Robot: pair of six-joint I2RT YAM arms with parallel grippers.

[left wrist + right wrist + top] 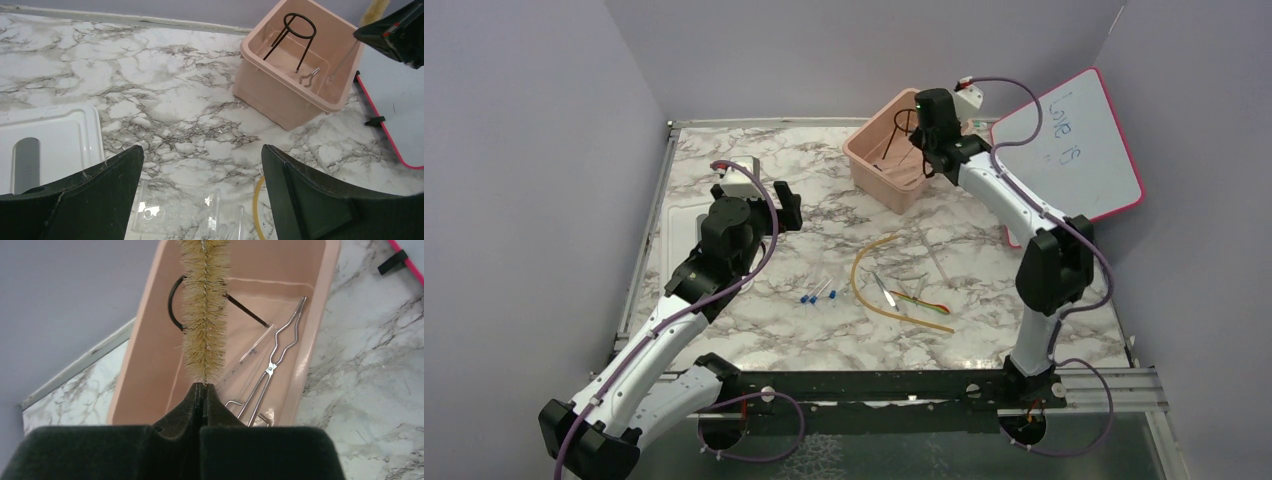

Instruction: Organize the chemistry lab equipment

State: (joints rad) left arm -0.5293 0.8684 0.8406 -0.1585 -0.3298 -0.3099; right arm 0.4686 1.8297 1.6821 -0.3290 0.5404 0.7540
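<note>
Brush [204, 315] of dense tan bristles on twisted wire, pinched at its near end by right gripper [202, 390], pads pressed fully together. Held above pink bin [145, 355], bristles frayed at the edges, pointing away from the wrist. Inside the bin: black wire ring tripod [247, 311], thin-legged; metal tongs [272, 365] of silvery wire, flat on the floor (clear rod [250, 351] beside them, hard to make out). Left gripper [202, 165] spread wide, holding nothing, above marble table [824, 200] near white lid [55, 135]. Out on the marble, well apart from the bin: long tan rubber tube [856, 280] bent in a curve, tiny blue-tipped pieces [814, 297] just left of it.
</note>
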